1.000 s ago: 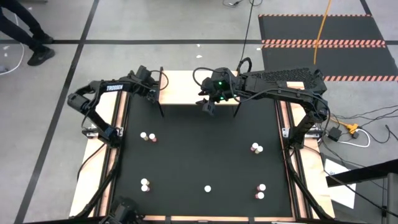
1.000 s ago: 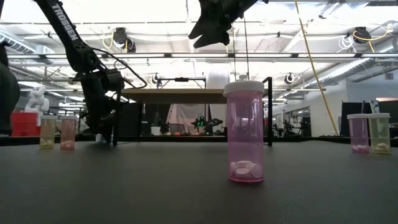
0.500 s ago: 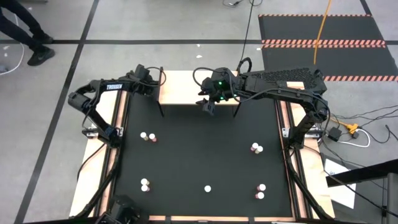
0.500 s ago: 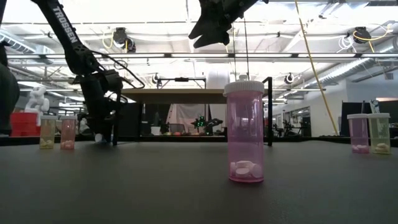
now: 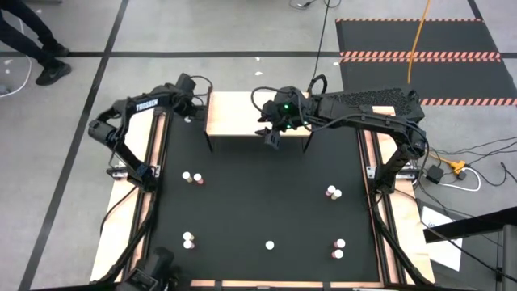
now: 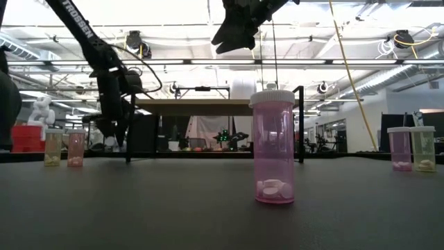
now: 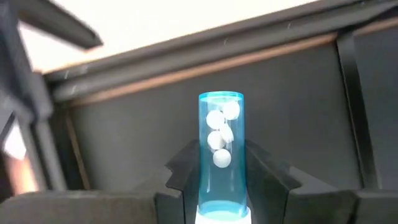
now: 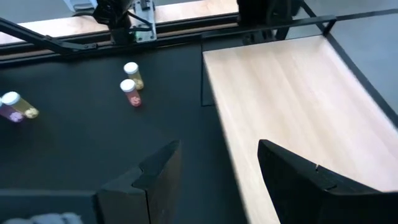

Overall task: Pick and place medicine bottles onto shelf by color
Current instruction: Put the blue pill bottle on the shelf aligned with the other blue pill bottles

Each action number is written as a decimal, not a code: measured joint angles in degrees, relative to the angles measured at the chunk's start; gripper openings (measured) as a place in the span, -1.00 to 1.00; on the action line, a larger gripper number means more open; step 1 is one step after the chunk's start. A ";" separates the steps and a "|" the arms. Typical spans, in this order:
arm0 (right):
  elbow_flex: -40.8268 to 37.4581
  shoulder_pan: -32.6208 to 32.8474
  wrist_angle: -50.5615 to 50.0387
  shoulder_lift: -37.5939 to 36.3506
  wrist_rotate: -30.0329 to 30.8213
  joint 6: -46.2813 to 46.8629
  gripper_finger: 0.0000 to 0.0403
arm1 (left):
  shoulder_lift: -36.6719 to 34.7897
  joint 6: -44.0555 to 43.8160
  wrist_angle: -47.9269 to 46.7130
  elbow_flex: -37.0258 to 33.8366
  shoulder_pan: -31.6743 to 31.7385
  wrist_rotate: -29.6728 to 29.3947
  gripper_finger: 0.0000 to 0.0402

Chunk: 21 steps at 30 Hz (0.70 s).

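left tool (image 5: 191, 103): at the shelf's 9 o'clock end, up near the desk's 11 o'clock corner; pinching a blue bottle (image 7: 221, 155). In the left wrist view the fingers (image 7: 180, 174) press both sides of the clear blue body, white pills visible inside.
right tool (image 5: 271, 137): hanging over the shelf's front edge, around 12 o'clock on the desk; fingers (image 8: 155, 171) spread, nothing between them. In the low view it sits high above the mat (image 6: 236, 31).
shelf (image 5: 242, 113): tan board on thin black legs at the 12 o'clock edge of the desk; the top that shows is bare wood in the right wrist view (image 8: 292, 106).
desk (image 5: 258, 194): black mat with wooden strips down both sides.
pair at 9 o'clock (image 5: 191, 177): two white-capped bottles touching; in the right wrist view one is yellow (image 8: 132, 74), one pink (image 8: 130, 92).
pair at 7 o'clock (image 5: 188, 240): two bottles touching; the right wrist view shows a yellow (image 6: 53, 147) and a purple one side by side.
single bottle (image 5: 270, 244): alone at 6 o'clock; low view shows it upright, pink, white cap, pills at the bottom (image 6: 273, 146).
pair at 3 o'clock (image 5: 333, 192): two bottles touching; colours not clear from above.
pair at 5 o'clock (image 5: 338, 248): two bottles touching; colours not clear from above.
person (image 5: 32, 36): legs and dark shoes on the floor past the desk's 10 o'clock corner.
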 joint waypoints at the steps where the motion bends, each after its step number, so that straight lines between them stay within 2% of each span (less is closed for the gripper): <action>1: 0.00 -0.28 0.00 0.00 0.06 -0.30 0.04 | -0.02 -0.64 -2.88 1.22 0.00 0.02 -0.46; 7: 0.00 -1.57 0.05 0.00 0.10 -3.26 0.04 | -0.07 -2.09 -19.66 8.17 0.00 0.22 -0.46; 13: 0.00 -1.88 0.09 0.00 0.13 -7.00 0.04 | -0.09 -1.96 -31.84 13.51 -0.11 3.42 -0.46; 21: -0.08 -1.79 0.18 0.00 0.15 -8.62 0.04 | -5.63 -3.49 -40.91 16.22 -0.93 6.74 -0.46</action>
